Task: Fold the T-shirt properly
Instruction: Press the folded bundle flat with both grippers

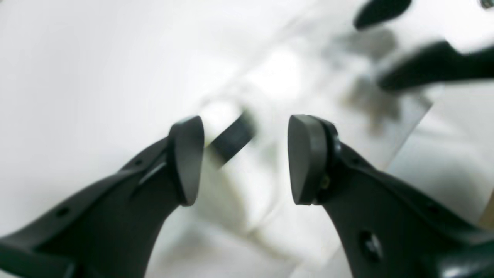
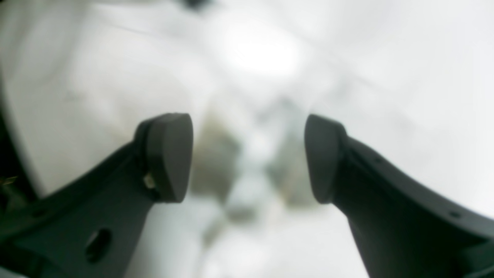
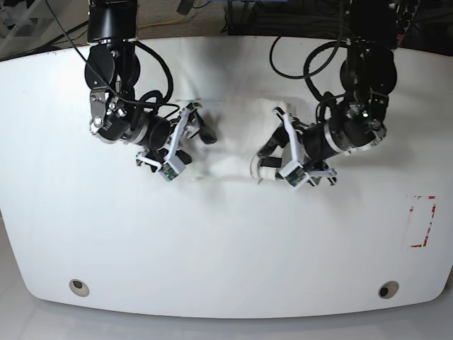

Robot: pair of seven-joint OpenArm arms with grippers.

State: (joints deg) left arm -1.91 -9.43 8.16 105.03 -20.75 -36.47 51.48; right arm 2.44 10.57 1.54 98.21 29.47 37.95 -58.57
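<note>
The T-shirt (image 3: 230, 138) is lying bunched up on the white desk (image 3: 226, 241), toward its far edge, between the two arms; white cloth is showing in the base view, and a black rectangle can be made out there. On that view's left, the right hand (image 3: 202, 127) is hovering at the shirt's left edge with its fingers (image 2: 170, 154) standing wide apart and nothing between them; its wrist camera is giving only a blurred white surface beneath. On the base view's right, the left hand (image 3: 267, 157) is hanging at the shirt's right edge, its fingers (image 1: 305, 158) about half open and gripping nothing. Blurred white cloth is filling the left wrist view. Near the desk's right edge a red-outlined rectangle (image 3: 420, 221) is marked.
</note>
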